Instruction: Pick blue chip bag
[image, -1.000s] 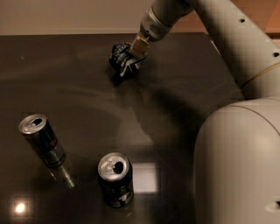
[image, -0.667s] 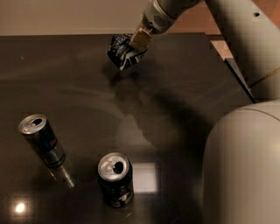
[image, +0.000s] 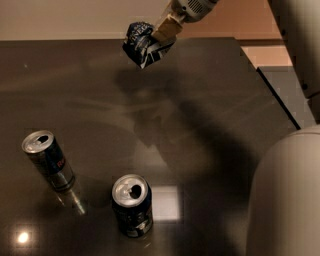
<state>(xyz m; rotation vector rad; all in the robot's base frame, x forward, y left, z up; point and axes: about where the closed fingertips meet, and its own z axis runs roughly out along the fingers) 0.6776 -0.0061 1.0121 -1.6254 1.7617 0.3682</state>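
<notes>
The blue chip bag is a small crumpled dark-blue foil bag with white lettering. It hangs in the air above the far part of the dark table, near the top of the camera view. My gripper reaches in from the upper right and is shut on the bag, its fingers clamped on the bag's right side. The arm's white body fills the right edge of the view.
Two dark drink cans with silver tops stand on the near left of the table: one at the left, one nearer the middle front. The table's right edge runs diagonally, with floor beyond it.
My gripper has risen with the blue chip bag in it, lifting the bag off the table and up toward the far edge. The cans have not moved.
</notes>
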